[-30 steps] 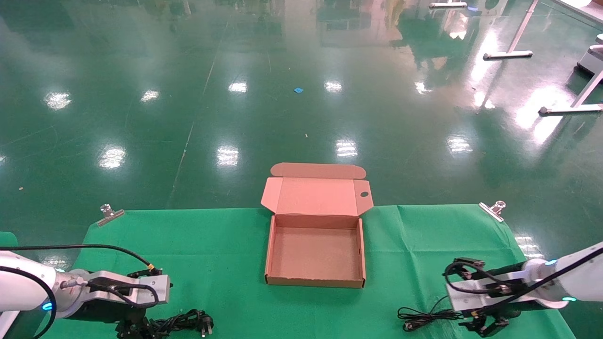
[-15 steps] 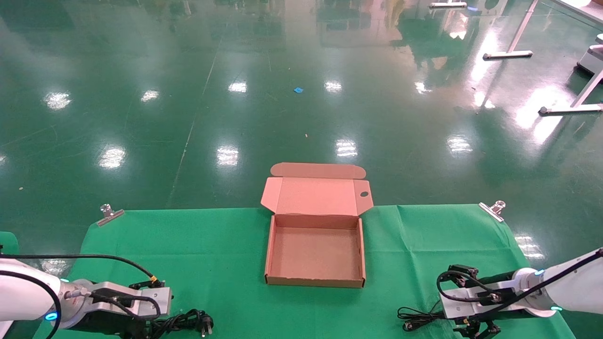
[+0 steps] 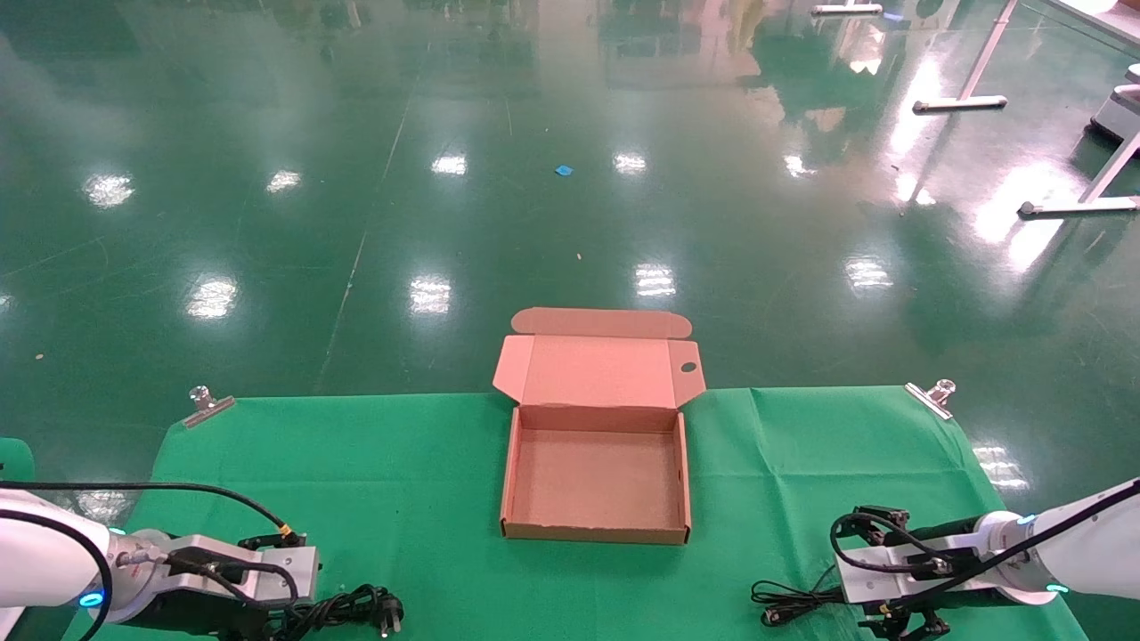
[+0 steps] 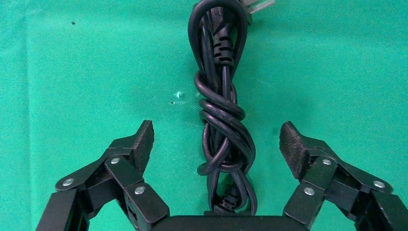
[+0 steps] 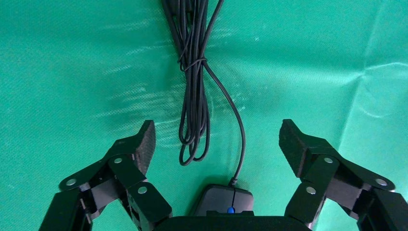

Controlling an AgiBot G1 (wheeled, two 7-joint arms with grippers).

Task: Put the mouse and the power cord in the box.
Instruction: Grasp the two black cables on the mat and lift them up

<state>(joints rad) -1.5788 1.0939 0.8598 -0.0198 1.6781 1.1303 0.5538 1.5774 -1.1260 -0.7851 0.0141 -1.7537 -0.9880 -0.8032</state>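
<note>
Left end effector (image 4: 216, 139) hangs low at the tabletop's near left corner, ribbed black pads spread wide either side of the power cord (image 4: 223, 120), a thick rubbery cable knotted into a tight bundle (plug visible in the head view). Right end effector (image 5: 217, 139) gapes just as wide over the mouse (image 5: 223, 201), smooth and black, thin cable looped ahead. Between them sits the box (image 3: 595, 534), shallow brown cardboard, lid open, on green cloth (image 3: 401, 463).

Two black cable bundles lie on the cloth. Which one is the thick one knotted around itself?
The power cord, between the open fingers of the left hand. It is thick and looped around its own middle; the mouse cable, under the right hand, is thin and loosely gathered.
</note>
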